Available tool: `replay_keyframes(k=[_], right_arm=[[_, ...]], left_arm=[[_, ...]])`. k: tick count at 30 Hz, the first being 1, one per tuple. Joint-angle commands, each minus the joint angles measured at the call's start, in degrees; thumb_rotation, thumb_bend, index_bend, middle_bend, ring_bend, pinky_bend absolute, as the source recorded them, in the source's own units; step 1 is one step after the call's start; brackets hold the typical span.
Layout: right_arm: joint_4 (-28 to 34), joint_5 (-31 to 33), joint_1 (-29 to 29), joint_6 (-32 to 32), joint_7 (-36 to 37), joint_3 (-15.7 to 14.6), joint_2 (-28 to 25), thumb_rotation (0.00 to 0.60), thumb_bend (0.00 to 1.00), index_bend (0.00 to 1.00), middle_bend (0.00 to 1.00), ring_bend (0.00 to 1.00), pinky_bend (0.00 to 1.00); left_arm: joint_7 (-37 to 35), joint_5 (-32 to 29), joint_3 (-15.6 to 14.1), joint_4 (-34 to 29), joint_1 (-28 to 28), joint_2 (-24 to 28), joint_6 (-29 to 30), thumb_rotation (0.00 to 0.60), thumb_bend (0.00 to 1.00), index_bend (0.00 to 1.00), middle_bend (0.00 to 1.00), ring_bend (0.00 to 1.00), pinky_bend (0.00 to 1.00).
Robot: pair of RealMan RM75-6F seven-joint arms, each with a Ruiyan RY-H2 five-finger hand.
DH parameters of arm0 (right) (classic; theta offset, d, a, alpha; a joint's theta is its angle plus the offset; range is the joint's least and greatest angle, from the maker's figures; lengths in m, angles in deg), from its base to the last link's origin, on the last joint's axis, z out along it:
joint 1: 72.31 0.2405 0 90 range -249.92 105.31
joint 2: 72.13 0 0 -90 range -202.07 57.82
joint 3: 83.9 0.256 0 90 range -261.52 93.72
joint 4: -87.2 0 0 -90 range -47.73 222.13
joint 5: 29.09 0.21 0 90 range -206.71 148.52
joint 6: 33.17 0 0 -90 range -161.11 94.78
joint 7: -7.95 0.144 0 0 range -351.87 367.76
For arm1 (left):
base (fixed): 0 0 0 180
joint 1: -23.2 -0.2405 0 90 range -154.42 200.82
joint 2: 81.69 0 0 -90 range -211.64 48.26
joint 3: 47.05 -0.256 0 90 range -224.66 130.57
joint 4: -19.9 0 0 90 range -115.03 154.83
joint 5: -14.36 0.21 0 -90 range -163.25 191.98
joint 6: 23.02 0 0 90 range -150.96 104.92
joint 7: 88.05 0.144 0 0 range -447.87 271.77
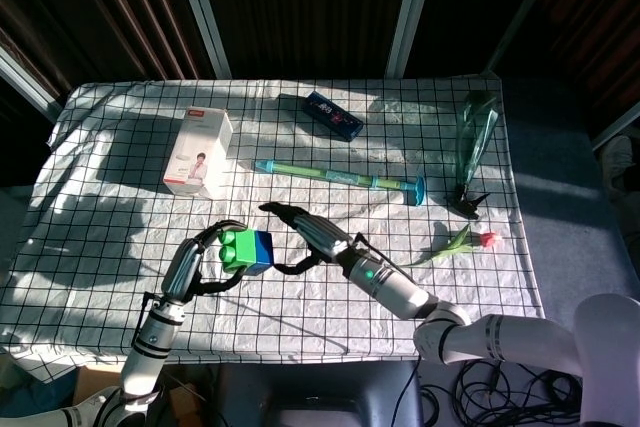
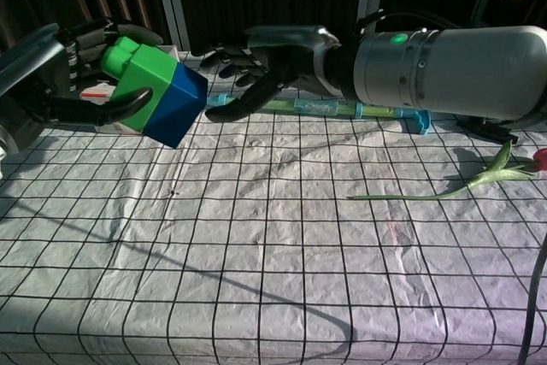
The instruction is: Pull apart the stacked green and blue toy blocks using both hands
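Above the near-left part of the checked tablecloth [image 1: 330,297], the stacked green block [image 2: 139,73] and blue block [image 2: 178,106] are held in the air, still joined, by the left hand [image 2: 64,70], whose fingers wrap the green end. Just beside the blue end, the right hand [image 2: 278,61] hangs with fingers spread, holding nothing. Judging by this, the step is the second hand's approach; next it must close on the blue block and pull away.

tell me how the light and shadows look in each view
Head view: hard sunlight stripes the checked cloth, dark shadow bands between. Chest view: the right robot hand looms large, sunlit forearm glaring; the blocks in the left robot hand stay vivid.
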Motion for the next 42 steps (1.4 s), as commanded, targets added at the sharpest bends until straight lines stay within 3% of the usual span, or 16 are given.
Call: replay_keyframes(k=[1,4,9,12,17,23,42], right_arm=[[0.18,0.47,0.01,-0.42,-0.23,0.40,0.74,0.600,0.22,0.07,0.08,0.00,0.04],[-0.07,0.54,-0.38,-1.87,-0.14,0.90,1.73,0.600,0.22,0.20,0.18,0.06,0.12],[-0.52,0.44,-1.01,-3.83,-1.10,0.99,2.66,0.600,0.22,0.59,0.43,0.38,0.39],[-0.82,0.89,-1.17,-4.66,-1.93,1.14,3.27,0.600,0.23,0.69,0.50,0.47,0.49],[-1.28,0.52,-1.66,-6.72,-3.26,1.26,4.37,0.600,0.28,0.80,0.58,0.56,0.58],[-1.49,-0.16,-2.25,-7.89,-4.37,1.14,4.45,0.600,0.30,0.88,0.64,0.62,0.63],[-3.52,-1.74,-4.70,-9.61,-7.88,-0.51,1.56,0.600,0.34,0.91,0.66,0.64,0.65]], left_arm=[[-0.02,-0.03,-0.01,-0.09,-0.02,0.04,-0.05,0.600,0.66,0.73,0.90,0.64,0.60],[-0.09,-0.03,-0.03,-0.15,0.01,0.06,-0.19,0.600,0.66,0.73,0.90,0.64,0.60],[-0.32,0.16,-0.05,-0.27,0.10,0.01,-0.23,0.600,0.66,0.73,0.90,0.64,0.60],[-0.32,0.27,-0.06,-0.35,0.20,-0.03,-0.31,0.600,0.66,0.73,0.90,0.64,0.60],[0.08,0.76,-0.49,-0.86,0.07,-0.10,-0.08,0.600,0.66,0.73,0.90,0.65,0.60],[0.29,0.81,-0.28,-1.29,0.11,0.07,0.05,0.600,0.66,0.73,0.90,0.65,0.60],[-0.53,-0.80,1.92,-4.84,-0.21,4.94,0.32,0.600,0.66,0.73,0.90,0.65,0.60]])
